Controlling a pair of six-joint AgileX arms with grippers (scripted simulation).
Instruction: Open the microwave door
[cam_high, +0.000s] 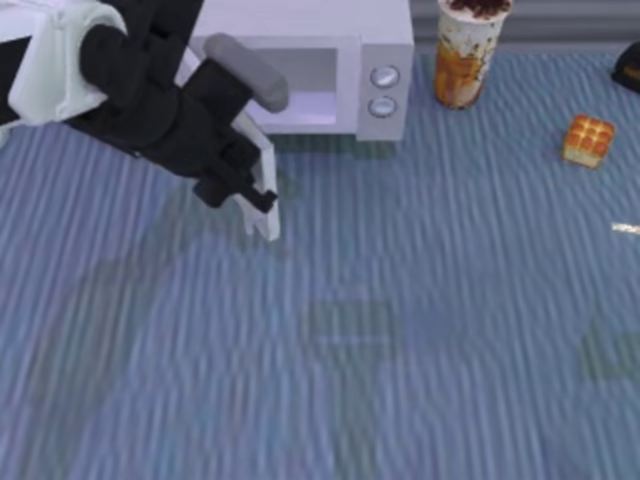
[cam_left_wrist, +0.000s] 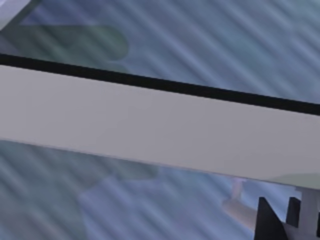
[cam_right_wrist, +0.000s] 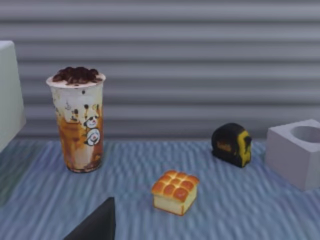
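At left hand (cam_high: 262, 203): microwave door (cam_high: 268, 190).

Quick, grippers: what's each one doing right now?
Left gripper: at the swung-out edge of the pale white-grey microwave door, which is open; grip cannot be told.
Right gripper: out of the top view; state cannot be told.

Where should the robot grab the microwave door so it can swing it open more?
Best guess: pinch the microwave door at its free outer edge, coming from the table's front. The thin panel already stands swung out from the microwave, and that edge lies farthest from the hinge. The left gripper is already there.
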